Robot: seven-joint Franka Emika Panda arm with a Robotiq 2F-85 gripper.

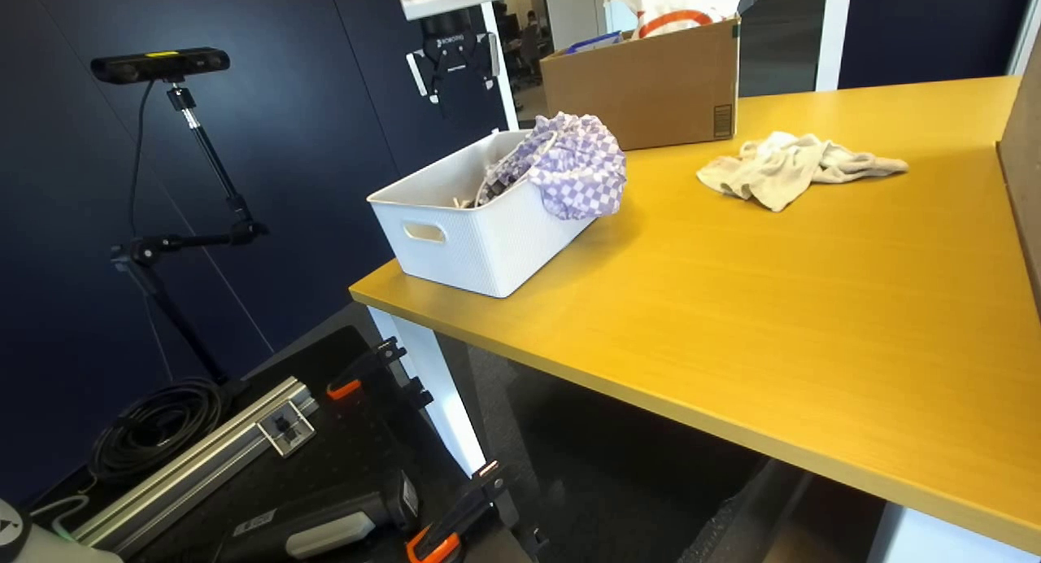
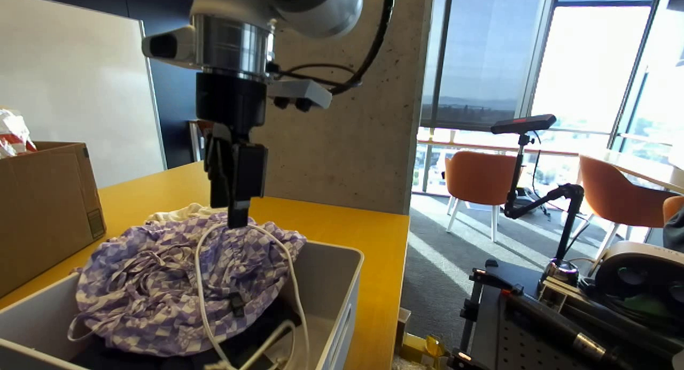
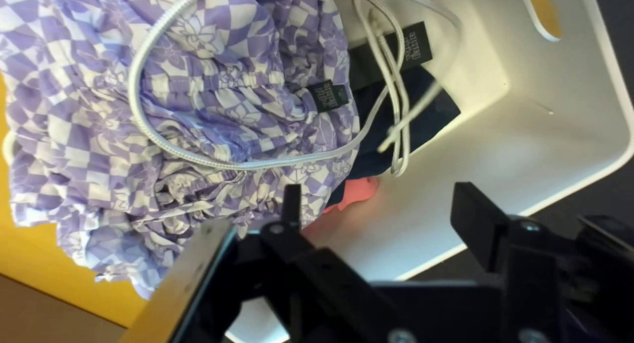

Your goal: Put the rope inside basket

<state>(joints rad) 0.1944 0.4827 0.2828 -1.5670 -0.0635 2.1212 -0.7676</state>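
The white rope loops over a purple-and-white checkered cloth, and its bundled part lies inside the white basket in the wrist view. The rope also hangs over the cloth into the basket in an exterior view. The basket stands at a table corner, with the cloth draped over its side. My gripper is raised above the basket. Its fingers are wide apart in the wrist view, with nothing between them. It also shows above the basket in an exterior view.
A cardboard box with white bags stands behind the basket on the yellow table. A beige cloth lies on the table. Dark fabric and a pink item lie in the basket. A camera stand stands beside the table.
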